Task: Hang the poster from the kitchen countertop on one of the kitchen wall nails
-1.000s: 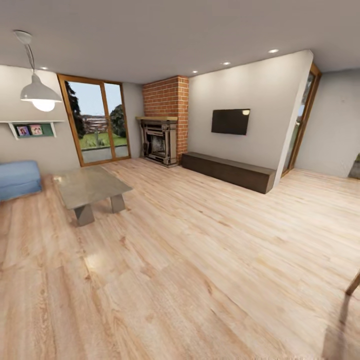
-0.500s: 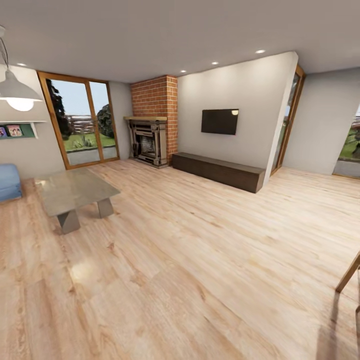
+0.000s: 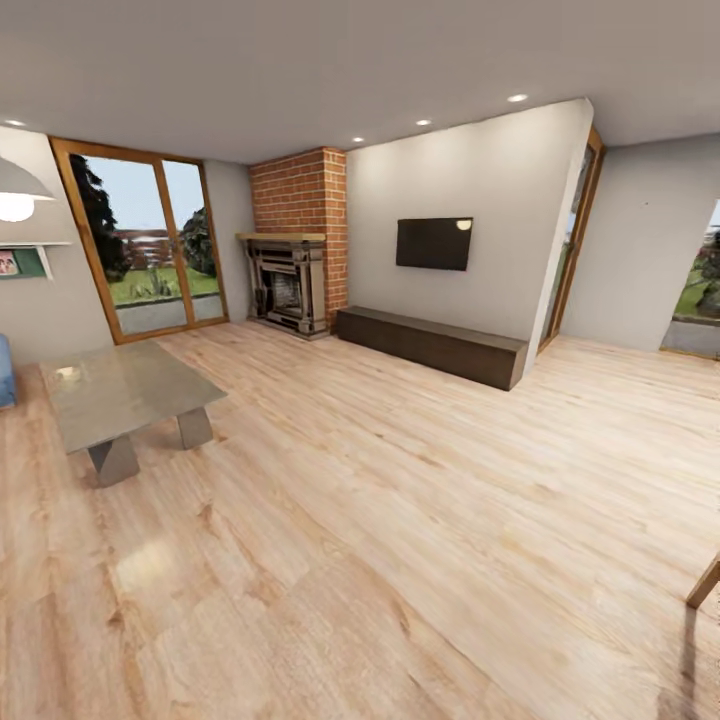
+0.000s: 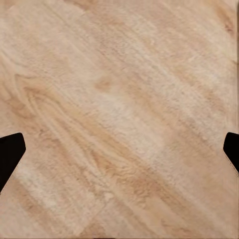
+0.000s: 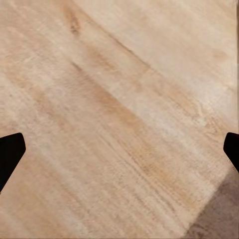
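From my head camera I am looking across a living room, not the kitchen: pale wooden floor (image 3: 400, 520) spreads over the lower half of the frame, a low grey coffee table (image 3: 120, 395) sits at centre left, a brick fireplace (image 3: 295, 250) stands at upper centre, a dark television (image 3: 434, 243) hangs on the grey wall right of it above a long dark bench (image 3: 430, 345), and glazed doors (image 3: 140, 240) fill the upper left. At the lower right edge a slanted wooden leg (image 3: 703, 583) pokes in; I cannot tell what it belongs to. The poster, the kitchen countertop and the wall nails are nowhere in this scene, so I judge I am in transit and must find the kitchen first. Through my left wrist camera I see floorboards, with the dark tips of my left gripper (image 4: 119, 149) at the far left and right edges of the frame, spread wide with nothing between them. My right wrist camera gives much the same: my right gripper (image 5: 119, 149) has its tips at the two side edges, spread and empty, with a darker shadowed patch at the lower right corner. As for the poster, I expect a thin framed sheet to be light, stiff and somewhat slippery, so I would pinch it by an edge of the frame and keep it upright.
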